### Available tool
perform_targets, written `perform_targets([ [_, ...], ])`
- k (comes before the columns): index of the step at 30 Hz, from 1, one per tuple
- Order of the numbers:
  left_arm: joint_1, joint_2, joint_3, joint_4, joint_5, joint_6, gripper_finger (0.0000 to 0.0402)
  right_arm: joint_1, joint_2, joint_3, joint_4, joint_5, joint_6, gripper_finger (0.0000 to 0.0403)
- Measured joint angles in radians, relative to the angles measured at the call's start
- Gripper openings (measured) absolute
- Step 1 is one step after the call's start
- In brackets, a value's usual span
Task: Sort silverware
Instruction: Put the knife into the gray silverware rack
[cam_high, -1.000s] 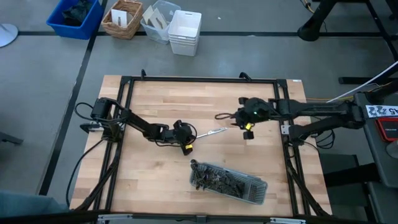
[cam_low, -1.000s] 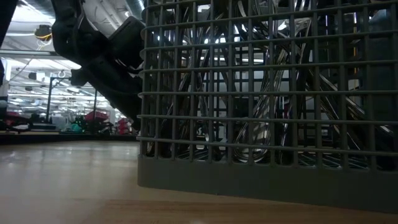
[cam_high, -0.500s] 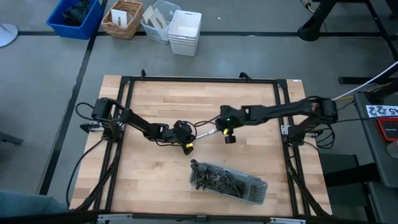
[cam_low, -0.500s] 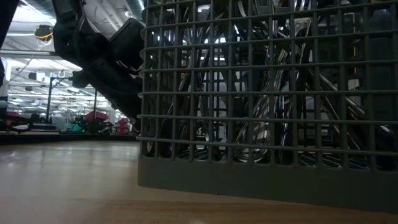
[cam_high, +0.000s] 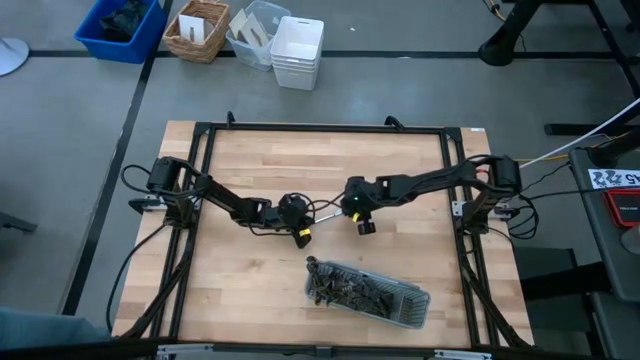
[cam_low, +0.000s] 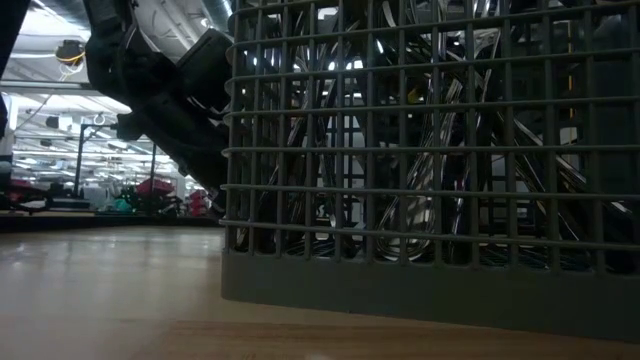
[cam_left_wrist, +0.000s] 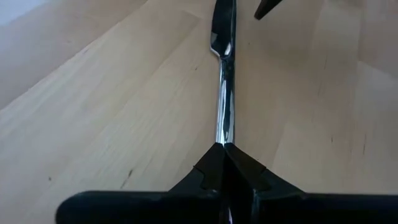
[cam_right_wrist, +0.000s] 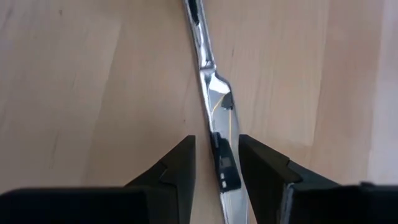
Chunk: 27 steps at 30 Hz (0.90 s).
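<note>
High view shows the left gripper (cam_high: 300, 222) squeezed tight on one end of a slim shiny silver knife (cam_high: 327, 212), holding it out above the wooden table (cam_high: 250, 160). The right gripper (cam_high: 352, 210) waits with its fingers apart around the other end (probably to take it). More silverware (cam_high: 345, 290) fills the long grey mesh tray (cam_high: 420, 305).

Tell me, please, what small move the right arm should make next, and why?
Probably close the right claw on the knife. Its fingers stand open on either side of the blade end, while the left claw is shut on the handle end, holding the knife above the table, so a handover looks ready.
</note>
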Motion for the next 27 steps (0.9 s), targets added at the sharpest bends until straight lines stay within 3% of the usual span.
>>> perform_targets([
  [27,0.0,-0.001,0.0,0.003,0.044,0.0,0.0001,0.001,0.022,0.0,0.09,-0.15,-0.039,0.0124],
])
